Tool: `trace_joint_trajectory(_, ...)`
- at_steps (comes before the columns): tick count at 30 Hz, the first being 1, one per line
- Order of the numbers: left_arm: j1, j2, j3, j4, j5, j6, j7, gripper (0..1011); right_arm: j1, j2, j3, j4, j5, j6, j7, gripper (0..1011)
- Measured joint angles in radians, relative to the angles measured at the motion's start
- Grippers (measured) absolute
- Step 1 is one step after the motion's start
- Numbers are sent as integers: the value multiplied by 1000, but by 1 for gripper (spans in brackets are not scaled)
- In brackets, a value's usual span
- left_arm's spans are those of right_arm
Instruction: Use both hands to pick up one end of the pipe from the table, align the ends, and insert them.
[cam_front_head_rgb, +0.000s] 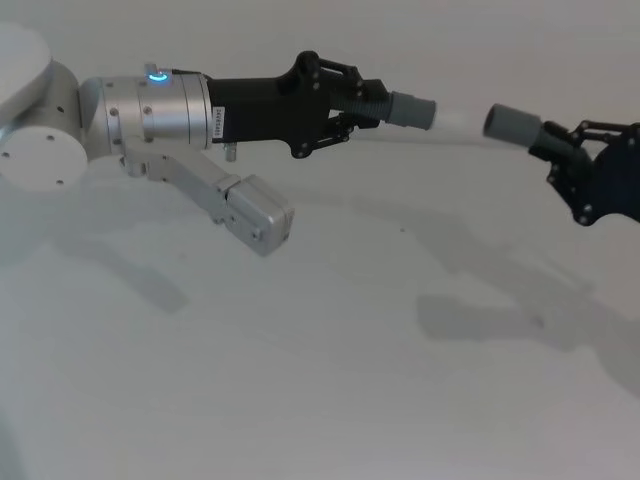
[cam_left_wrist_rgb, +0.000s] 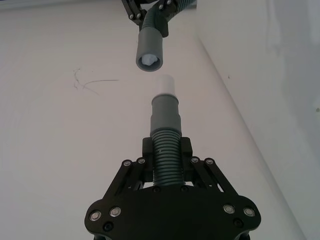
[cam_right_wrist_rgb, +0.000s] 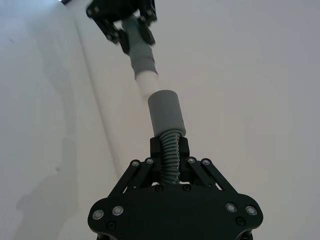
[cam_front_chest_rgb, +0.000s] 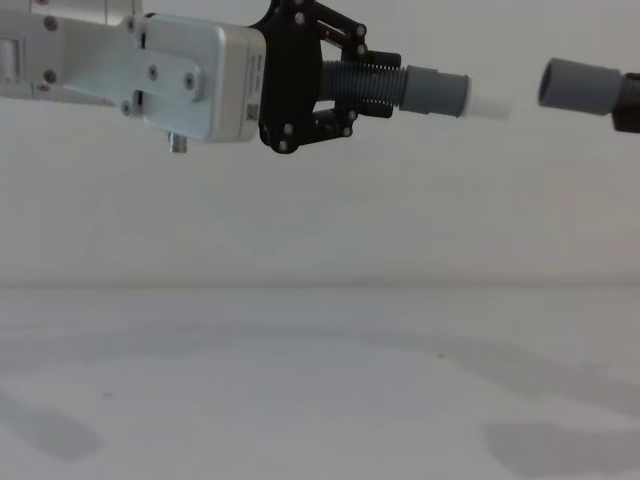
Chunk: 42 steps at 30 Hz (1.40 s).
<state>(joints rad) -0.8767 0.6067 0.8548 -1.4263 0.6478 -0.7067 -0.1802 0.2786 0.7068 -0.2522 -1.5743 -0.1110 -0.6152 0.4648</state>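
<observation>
We are holding both hose pieces up in the air, well above the bench (cam_front_chest_rgb: 300, 400). Our left tool (cam_front_head_rgb: 352, 104) is clenching the ribbed body of the white-tipped hose piece (cam_front_head_rgb: 408, 108), and our right tool (cam_front_head_rgb: 556, 152) is gripping the plain-cuffed hose piece (cam_front_head_rgb: 512, 123) on the ribs just behind its cuff. The two ends are facing each other, roughly in line, near but not touching: the white tip (cam_front_chest_rgb: 488, 103) is pointing at the round mouth (cam_left_wrist_rgb: 149, 62), with a clear gap lying between them.
</observation>
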Motion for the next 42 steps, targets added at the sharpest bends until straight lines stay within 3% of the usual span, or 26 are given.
trace_joint_trajectory(10, -1, 0, 0, 1, 1, -2, 0, 302, -18, -6, -15, -58, 10, 45, 23, 187)
trace_joint_trajectory(23, -1, 0, 0, 1, 2, -3, 0, 302, -4, -9, -20, -72, -30, 100, 12, 187)
trace_joint_trajectory(42, -1, 0, 0, 1, 1, -3, 0, 302, 3, 20, -14, -71, -50, 117, 7, 186)
